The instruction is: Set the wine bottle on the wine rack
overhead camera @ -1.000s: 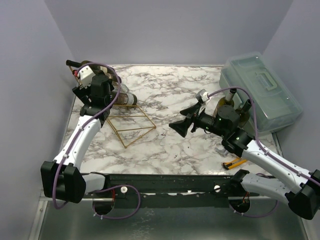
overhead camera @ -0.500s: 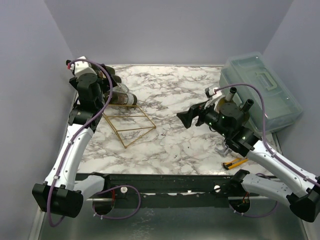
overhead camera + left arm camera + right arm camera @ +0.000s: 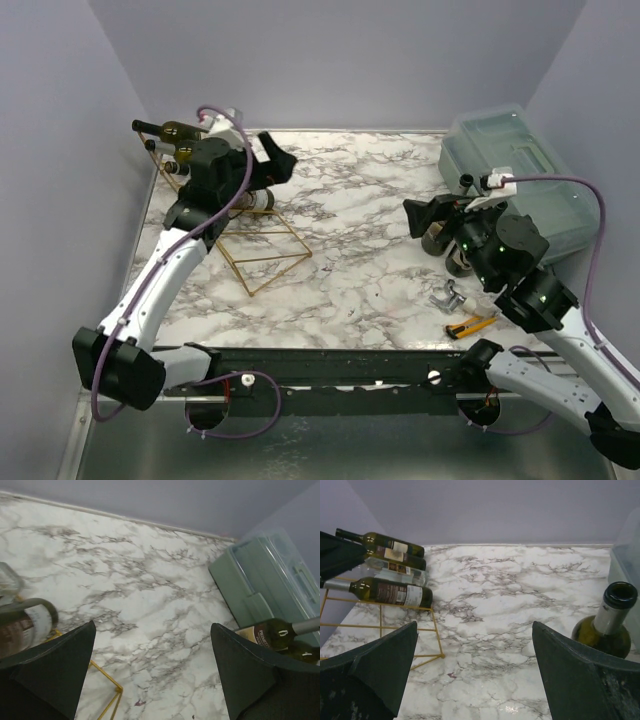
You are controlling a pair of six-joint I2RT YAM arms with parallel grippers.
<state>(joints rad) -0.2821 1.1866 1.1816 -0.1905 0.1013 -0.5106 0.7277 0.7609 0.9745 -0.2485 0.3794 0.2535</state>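
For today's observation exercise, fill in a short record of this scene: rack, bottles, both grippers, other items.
Rack: slanted gold wire wine rack, left side of the marble table
On rack: glass wine bottles lying side by side
Off rack: upright green glass wine bottle, right side
Left gripper: open, empty
Right gripper: open, empty
Other: translucent lidded plastic box; yellow utility knife

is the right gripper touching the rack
Apart. The top view shows the open right gripper and the rack with a wide stretch of bare marble between them.
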